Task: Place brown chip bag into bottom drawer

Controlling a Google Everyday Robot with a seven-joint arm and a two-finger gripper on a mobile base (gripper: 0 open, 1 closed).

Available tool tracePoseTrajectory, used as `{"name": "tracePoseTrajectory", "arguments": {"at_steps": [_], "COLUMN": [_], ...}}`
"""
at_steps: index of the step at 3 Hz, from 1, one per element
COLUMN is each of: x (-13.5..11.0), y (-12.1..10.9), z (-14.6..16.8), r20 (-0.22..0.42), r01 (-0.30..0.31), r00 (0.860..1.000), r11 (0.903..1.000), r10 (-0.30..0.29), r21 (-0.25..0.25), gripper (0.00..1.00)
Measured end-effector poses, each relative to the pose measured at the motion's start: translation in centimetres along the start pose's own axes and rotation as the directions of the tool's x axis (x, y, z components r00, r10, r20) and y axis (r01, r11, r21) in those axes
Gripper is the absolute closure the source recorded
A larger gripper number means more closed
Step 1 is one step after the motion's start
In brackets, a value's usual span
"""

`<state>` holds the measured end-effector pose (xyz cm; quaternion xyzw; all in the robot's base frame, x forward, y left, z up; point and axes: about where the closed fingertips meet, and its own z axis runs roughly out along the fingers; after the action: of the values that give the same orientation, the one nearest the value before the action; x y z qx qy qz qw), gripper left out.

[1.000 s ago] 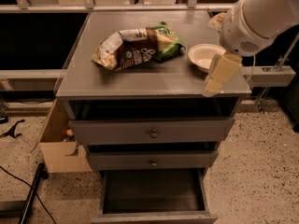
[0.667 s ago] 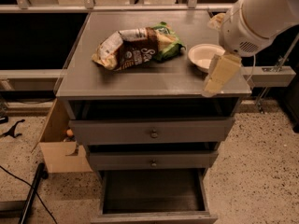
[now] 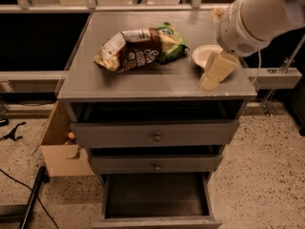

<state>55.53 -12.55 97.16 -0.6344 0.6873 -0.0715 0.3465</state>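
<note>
Grey cabinet top (image 3: pixel 143 82) carries 2 items. Item 1, the brown chip bag (image 3: pixel 131 51), lies crumpled on the left-centre part of the top, with its white label panel toward the left end. The right end of the brown chip bag is green. Item 2, a white bowl (image 3: pixel 204 54), sits just right of the brown chip bag, near the right edge.

My gripper (image 3: pixel 215 73) hangs over the right front corner of the top, just in front of the bowl, tilted down and to the left. It is well apart from the brown chip bag. I cannot tell whether it is released or clenched.

Below, the bottom drawer (image 3: pixel 157 221) stands pulled out, its dark interior exposed. Above it, the top drawer (image 3: pixel 190 133) and the middle drawer (image 3: pixel 190 163) each show 1 round knob. A cardboard box (image 3: pixel 59 159) sits on the floor left of the cabinet.
</note>
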Motion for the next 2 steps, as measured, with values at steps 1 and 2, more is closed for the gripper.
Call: {"name": "tracePoseTrajectory", "arguments": {"at_steps": [1,2], "x": [-2.8,-4.7], "y": [-2.1,-3.6], "z": [1.8,3.0], "r20": [0.059,0.095], "r01": [0.058,0.098], "r00": [0.996,0.990], "r11": [0.9972,0.9928], "r10": [-0.061,-0.104], "r21": [0.046,0.069], "gripper": [0.00,0.00]}}
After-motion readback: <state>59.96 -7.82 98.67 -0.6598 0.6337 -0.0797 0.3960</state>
